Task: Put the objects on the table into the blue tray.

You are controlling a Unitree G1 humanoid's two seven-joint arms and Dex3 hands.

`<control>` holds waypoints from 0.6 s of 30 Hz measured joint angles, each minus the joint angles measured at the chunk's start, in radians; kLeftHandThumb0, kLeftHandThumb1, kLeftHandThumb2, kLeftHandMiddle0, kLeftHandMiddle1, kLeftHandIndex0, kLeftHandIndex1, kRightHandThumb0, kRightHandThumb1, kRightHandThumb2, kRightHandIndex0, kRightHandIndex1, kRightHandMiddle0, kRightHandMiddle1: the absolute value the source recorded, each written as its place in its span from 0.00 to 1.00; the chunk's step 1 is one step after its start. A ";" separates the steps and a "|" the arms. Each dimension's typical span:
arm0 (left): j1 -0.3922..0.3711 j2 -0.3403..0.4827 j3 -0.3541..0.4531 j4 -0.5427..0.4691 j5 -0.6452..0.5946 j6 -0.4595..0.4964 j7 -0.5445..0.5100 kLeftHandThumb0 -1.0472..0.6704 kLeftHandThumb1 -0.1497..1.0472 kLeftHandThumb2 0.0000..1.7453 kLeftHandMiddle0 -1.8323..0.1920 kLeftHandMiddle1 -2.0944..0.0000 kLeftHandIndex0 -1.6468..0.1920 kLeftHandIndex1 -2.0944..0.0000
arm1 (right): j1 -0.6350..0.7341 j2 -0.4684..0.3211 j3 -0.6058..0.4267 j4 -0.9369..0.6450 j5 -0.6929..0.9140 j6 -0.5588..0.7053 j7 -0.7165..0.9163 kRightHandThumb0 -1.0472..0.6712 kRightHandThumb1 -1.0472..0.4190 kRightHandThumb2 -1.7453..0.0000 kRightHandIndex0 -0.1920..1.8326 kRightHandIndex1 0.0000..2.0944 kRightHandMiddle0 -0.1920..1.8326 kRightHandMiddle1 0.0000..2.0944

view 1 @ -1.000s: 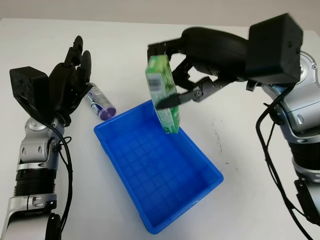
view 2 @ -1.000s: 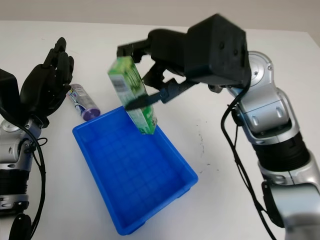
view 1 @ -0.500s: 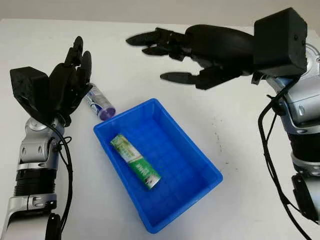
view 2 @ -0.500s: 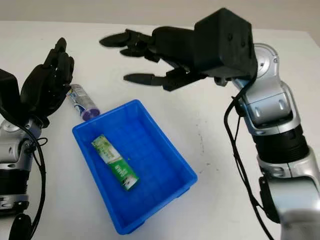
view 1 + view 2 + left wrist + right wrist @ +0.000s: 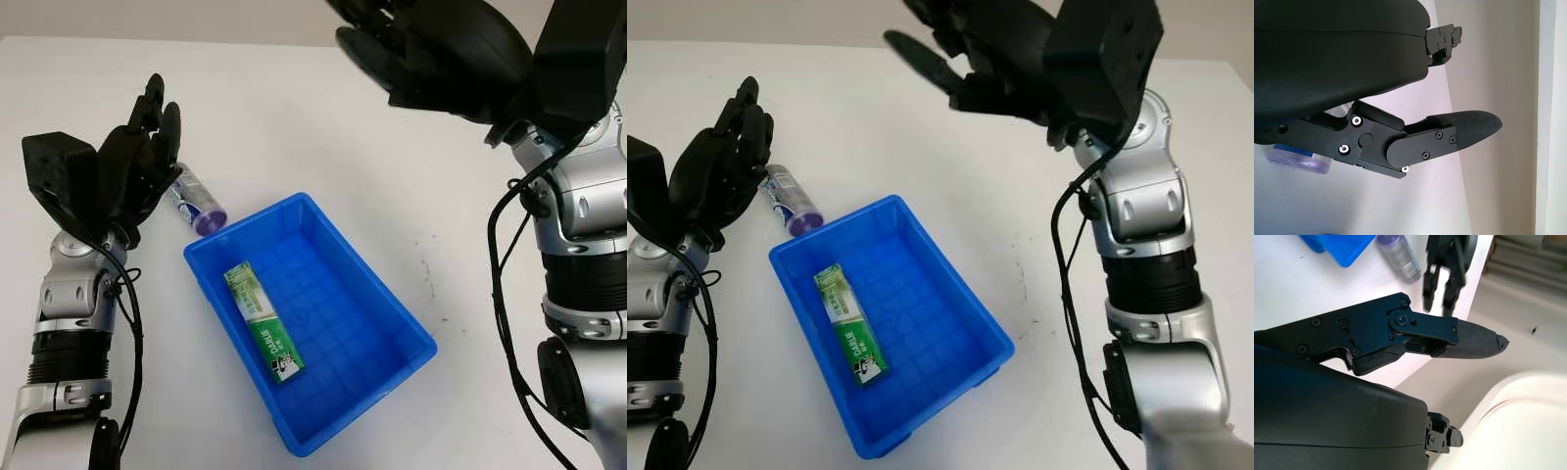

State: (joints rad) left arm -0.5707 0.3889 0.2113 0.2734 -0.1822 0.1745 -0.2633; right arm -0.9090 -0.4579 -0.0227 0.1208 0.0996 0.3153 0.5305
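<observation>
green carton (image 5: pixel 263 322) lies flat inside blue tray (image 5: pixel 392 308), toward its left wall | purple-capped tube (image 5: pixel 196 202) on white bench (image 5: pixel 255 117), just beyond tray's far-left corner | right robot hand (image 5: pixel 431 49) open, raised above far bench | left robot hand (image 5: pixel 137 166) open, upright, beside tube

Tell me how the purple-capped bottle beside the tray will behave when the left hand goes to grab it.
The purple-capped bottle lies on its side on the table, and it looks round, so a nudge would probably roll it. Its wrapper looks glossy, so it may slip. It is small beside the open left hand, so likely light.
</observation>
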 measured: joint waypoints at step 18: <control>0.000 0.002 0.002 0.015 -0.001 -0.011 -0.018 0.16 1.00 0.38 1.00 1.00 1.00 1.00 | 0.155 0.123 -0.227 0.295 0.086 -0.133 -0.335 0.15 0.00 0.56 0.00 0.00 0.00 0.00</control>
State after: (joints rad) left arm -0.5707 0.3910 0.2131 0.2882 -0.1829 0.1635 -0.2815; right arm -0.7545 -0.3353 -0.2495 0.4162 0.1852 0.1820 0.1959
